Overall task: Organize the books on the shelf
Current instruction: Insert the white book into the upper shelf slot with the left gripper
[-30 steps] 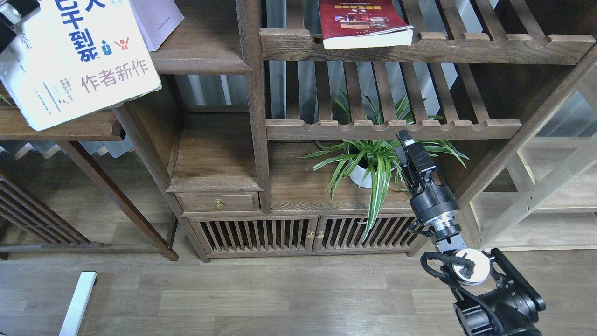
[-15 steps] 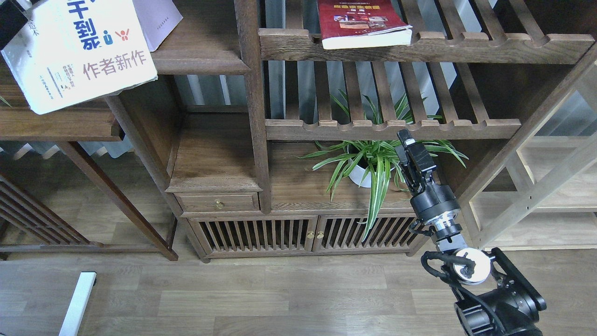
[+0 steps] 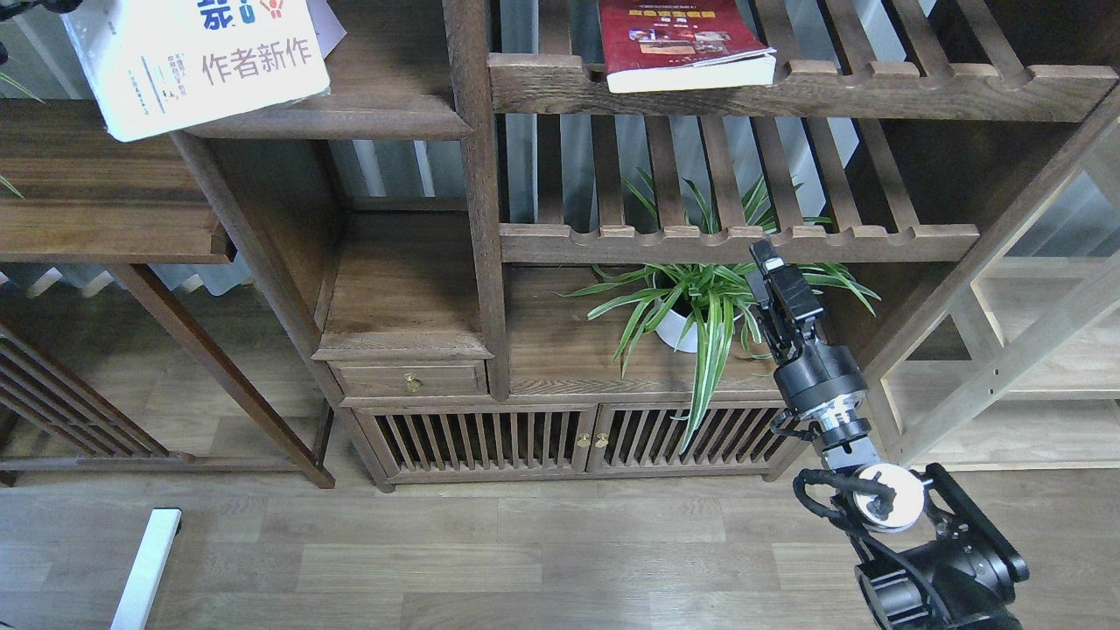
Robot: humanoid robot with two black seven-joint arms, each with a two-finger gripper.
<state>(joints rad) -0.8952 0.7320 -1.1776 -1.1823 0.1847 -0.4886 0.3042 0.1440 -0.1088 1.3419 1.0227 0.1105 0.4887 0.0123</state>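
The large white book with blue characters hangs tilted at the top left, its lower edge over the front of the solid dark-brown shelf. Only a dark sliver of my left gripper shows at the book's upper left corner, holding it. A corner of the pale lavender book peeks out behind it on that shelf. The dark red book lies flat on the upper slatted shelf. My right gripper points up in front of the plant, holding nothing; its dark fingers cannot be told apart.
A potted spider plant stands under the lower slatted shelf. Below are a small drawer and slatted cabinet doors. A dark side table is at the left, a pale wooden frame at the right.
The white book has moved up and to the right with my left gripper, from over the side table to above the shelf's front edge. The right arm barely shifted.
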